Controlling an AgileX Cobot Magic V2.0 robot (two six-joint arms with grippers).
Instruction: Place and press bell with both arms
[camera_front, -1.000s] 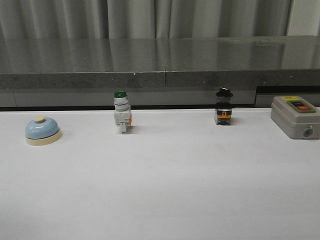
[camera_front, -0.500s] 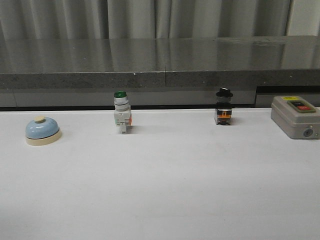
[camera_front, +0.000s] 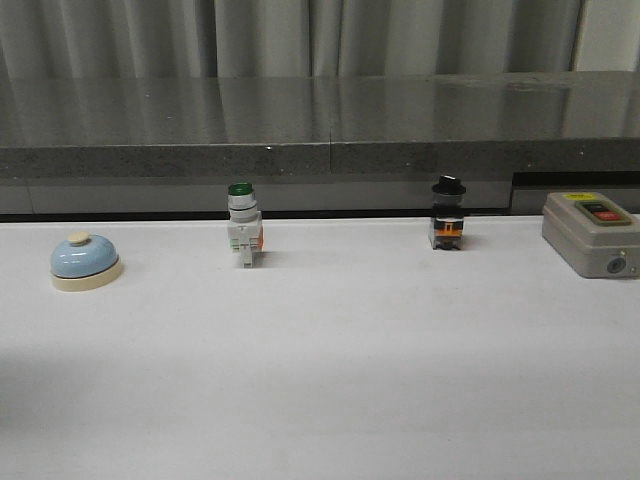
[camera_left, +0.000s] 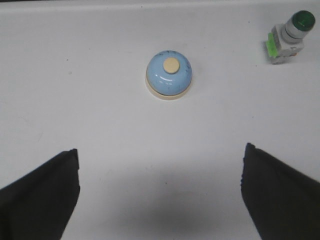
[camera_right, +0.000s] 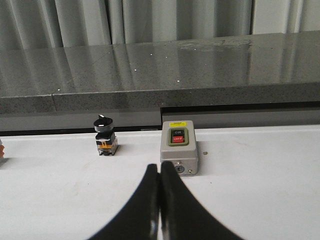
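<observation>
- Front view: neither arm shows.
- Left wrist view: the left gripper (camera_left: 160, 200) has both fingers cut off by the lower corners.
- Right wrist view: an orange-and-white object (camera_right: 1, 151) is clipped at the left edge, unidentifiable.

front: low, forward over table (camera_front: 330, 380) | left wrist: overhead | right wrist: low, forward

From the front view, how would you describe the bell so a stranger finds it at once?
On the white table, four items stand in a row along the far edge. The bell is the leftmost, beside the green-capped switch. It alone is a low light-blue dome on a cream base with a cream knob.
</observation>
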